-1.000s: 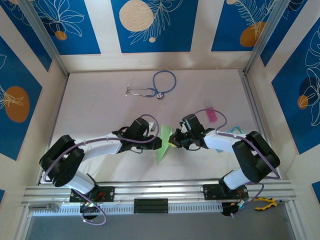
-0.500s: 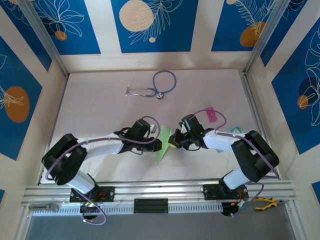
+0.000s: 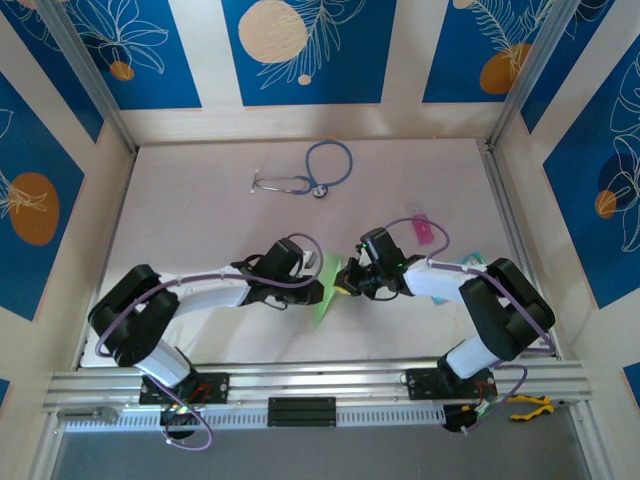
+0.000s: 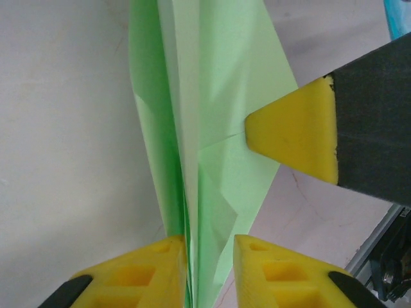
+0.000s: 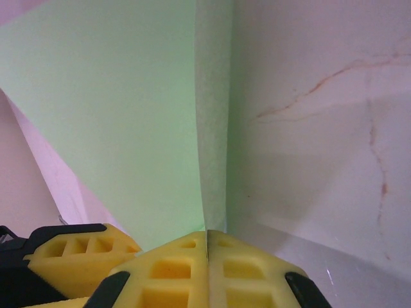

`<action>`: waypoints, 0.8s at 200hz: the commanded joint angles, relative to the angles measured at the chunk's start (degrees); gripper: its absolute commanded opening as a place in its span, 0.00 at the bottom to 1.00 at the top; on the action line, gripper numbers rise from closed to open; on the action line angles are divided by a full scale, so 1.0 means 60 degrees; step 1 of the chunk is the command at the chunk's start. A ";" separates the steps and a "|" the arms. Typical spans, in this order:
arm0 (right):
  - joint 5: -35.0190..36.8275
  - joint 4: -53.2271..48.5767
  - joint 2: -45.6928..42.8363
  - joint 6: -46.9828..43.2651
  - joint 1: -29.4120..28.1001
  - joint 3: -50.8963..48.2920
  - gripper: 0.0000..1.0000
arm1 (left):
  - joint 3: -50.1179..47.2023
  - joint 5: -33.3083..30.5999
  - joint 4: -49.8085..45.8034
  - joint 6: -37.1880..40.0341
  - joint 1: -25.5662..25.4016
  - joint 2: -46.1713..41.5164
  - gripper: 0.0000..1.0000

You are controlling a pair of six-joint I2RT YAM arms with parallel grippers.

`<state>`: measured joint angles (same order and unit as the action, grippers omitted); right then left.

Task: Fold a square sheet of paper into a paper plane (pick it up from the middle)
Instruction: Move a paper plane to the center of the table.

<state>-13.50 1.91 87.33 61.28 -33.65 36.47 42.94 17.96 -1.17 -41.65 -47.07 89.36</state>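
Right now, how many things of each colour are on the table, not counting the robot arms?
Green: 1, the folded paper sheet
Pink: 1, the small block
Teal: 1, the packet
Blue: 1, the stethoscope
Total: 4

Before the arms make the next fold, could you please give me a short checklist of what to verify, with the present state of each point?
1. Right end effector holds the green paper: ok, its fingers are shut on the paper's edge.
2. Left end effector is placed around the layered fold: ok, the paper runs between its fingers.
3. Left end effector is clamped on the paper: not ok, a gap shows beside the paper.
4. Paper is free of tears: ok on the faces that show.
5. Stethoscope and pink block are apart from the paper: ok.
6. Paper's lower tip rests on the table: cannot tell.
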 commanded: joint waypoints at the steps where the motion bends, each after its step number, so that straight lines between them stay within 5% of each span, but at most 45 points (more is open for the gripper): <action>1: -0.0065 -0.0229 0.0079 0.0104 -0.0062 0.0210 0.03 | 0.0212 -0.0011 -0.0098 -0.0013 -0.0128 -0.0069 0.24; 50: -0.0027 -0.0318 0.0079 0.0114 -0.0061 0.0239 0.03 | 0.0214 -0.0078 0.0067 -0.0119 -0.0313 -0.0015 0.22; 106: -0.0072 -0.0319 0.0050 0.0100 -0.0068 0.0233 0.04 | 0.0442 -0.0090 0.0053 -0.0054 -0.0402 0.0309 0.33; 160: -0.0065 -0.0300 0.0086 0.0136 -0.0090 0.0209 0.03 | 0.0621 -0.0427 -0.0324 0.0071 -0.0457 0.0267 0.29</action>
<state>-13.47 1.65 87.33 61.65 -33.80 36.64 45.06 17.17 -1.34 -41.85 -49.06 90.63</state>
